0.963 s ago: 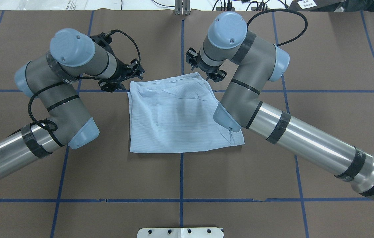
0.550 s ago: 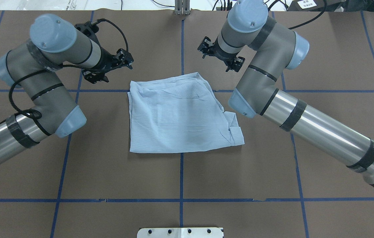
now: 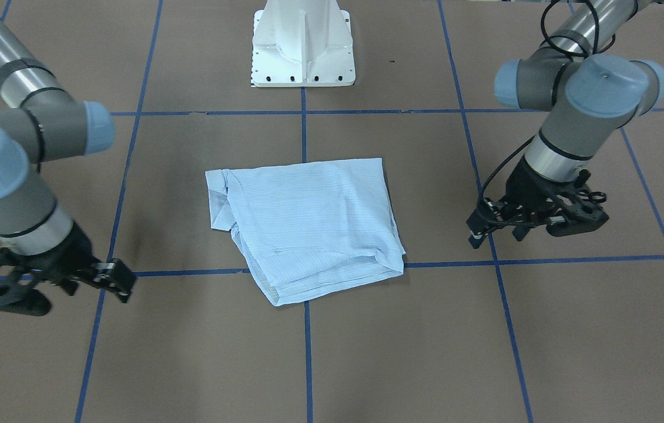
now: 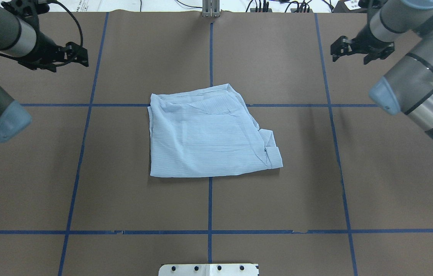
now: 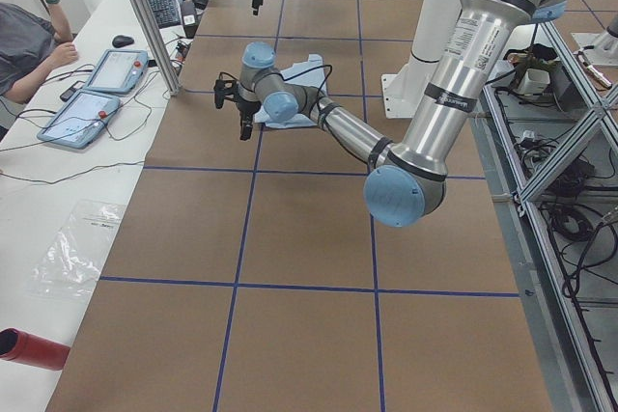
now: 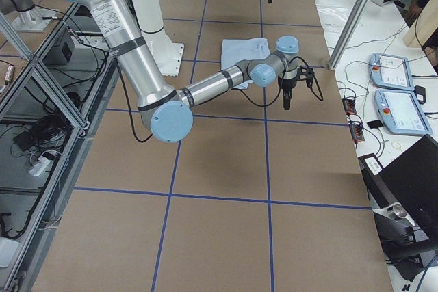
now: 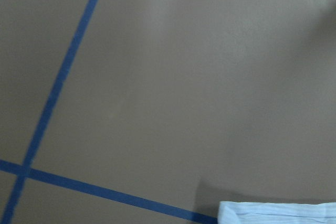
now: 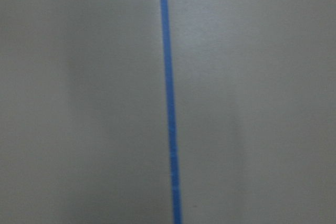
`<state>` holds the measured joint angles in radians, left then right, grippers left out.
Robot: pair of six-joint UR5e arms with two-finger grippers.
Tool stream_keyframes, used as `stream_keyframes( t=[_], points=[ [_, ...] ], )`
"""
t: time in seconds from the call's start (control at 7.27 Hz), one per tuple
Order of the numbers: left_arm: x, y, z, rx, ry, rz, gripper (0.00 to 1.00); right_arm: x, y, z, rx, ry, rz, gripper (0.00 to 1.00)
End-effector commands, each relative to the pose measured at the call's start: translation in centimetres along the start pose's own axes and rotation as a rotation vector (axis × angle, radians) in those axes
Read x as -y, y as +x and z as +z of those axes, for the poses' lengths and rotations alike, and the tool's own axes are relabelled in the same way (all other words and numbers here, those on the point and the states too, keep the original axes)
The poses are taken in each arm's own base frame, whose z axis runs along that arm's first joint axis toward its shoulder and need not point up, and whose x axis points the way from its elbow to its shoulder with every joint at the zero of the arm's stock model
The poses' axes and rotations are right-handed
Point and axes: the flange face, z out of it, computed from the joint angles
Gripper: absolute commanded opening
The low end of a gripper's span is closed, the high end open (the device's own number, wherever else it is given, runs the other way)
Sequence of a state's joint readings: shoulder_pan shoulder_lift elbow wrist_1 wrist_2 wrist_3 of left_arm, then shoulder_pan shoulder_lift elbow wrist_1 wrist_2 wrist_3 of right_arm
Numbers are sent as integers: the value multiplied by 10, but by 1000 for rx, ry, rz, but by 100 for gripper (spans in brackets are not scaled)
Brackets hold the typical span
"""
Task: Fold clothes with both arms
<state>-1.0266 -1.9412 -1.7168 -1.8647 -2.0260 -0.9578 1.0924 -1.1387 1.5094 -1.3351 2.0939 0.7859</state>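
The pale blue striped shirt (image 4: pixel 205 138) lies folded into a rough square in the middle of the brown table, with a cuff sticking out at its near right corner (image 4: pixel 274 153). It also shows in the front view (image 3: pixel 308 226), and its edge shows in the left wrist view (image 7: pixel 278 212). My left gripper (image 4: pixel 82 55) hangs over the far left of the table, open and holding nothing. My right gripper (image 4: pixel 339 46) hangs over the far right, open too and holding nothing. Both grippers are well clear of the shirt (image 3: pixel 476 230) (image 3: pixel 120 282).
Blue tape lines (image 4: pixel 210 199) divide the table into squares. The white pedestal base (image 3: pixel 302 47) stands at the robot's side. A person (image 5: pixel 24 41) sits at a side bench with two tablets (image 5: pixel 97 89). A red cylinder (image 5: pixel 29 347) lies on that bench.
Both arms have swung up and outward from the shirt's far corners to the table's far left and right. The shirt has stayed where it was; its cuff is now uncovered.
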Motion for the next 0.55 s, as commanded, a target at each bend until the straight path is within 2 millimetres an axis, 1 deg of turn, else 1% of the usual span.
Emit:
stream_keyframes(
  t=[0.0,0.14,0.28,0.41],
  points=[
    [35,-97,-46,113,-12,217,100,-1,152,-31,23,-51,-138,100],
    [40,-153,-65,98,-42,289,100,-14,212,-38,25,-70,-173,100],
    [36,-211,-81,81,-71,405,100,-33,264,-43,37,-84,-207,100],
    [17,-258,-87,72,-103,486,100,-53,304,-52,80,-92,-198,100]
  ],
)
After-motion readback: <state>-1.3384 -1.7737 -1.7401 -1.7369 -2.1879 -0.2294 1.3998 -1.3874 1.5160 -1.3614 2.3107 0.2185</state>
